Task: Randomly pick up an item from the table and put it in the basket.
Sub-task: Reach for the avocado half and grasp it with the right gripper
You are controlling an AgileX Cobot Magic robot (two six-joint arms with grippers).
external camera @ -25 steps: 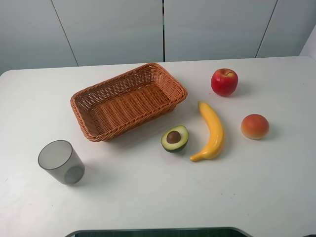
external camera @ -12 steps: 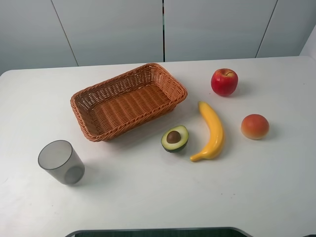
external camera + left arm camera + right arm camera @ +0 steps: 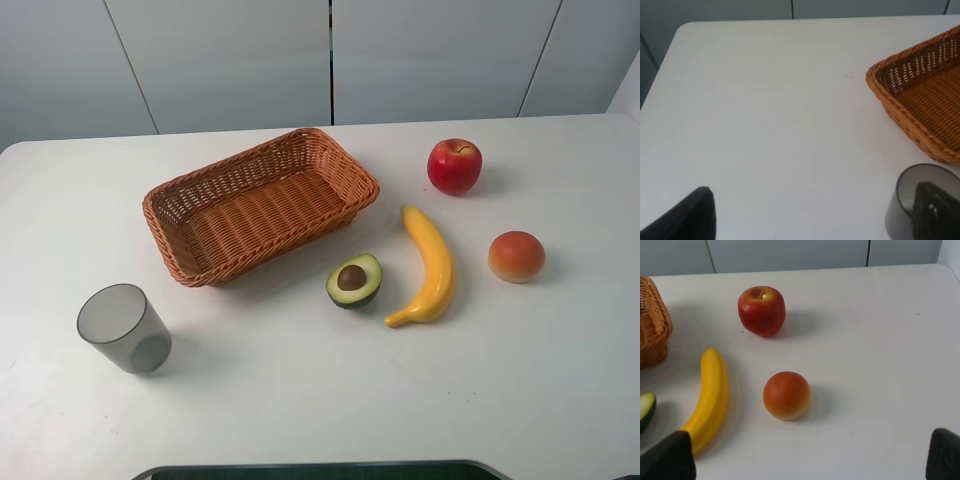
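On the flat white table, near its middle: the halved avocado, cut face up. Dark green skin, pale yellow-green flesh, round brown pit set in the centre. It lies just off the near corner of the basket, apart from it, with nothing touching it.

Basket: rectangular, orange-brown wicker, tight ribbed weave, low flared sides, braided rim. Set at an angle to the table edge.

Banana: long, smooth, yellow, gently curved, just beside the avocado on the side away from the basket. Apple: glossy red, round, stem dimple on top, farther back. Peach: matte orange-red fading to yellow at the base, beyond the banana. Cup: translucent grey, tapered, upright, well apart near the front left.

Left gripper: dark fingers spread wide, nothing between them, the cup near one tip. Right gripper: likewise spread wide and holding nothing, above bare table near the peach.
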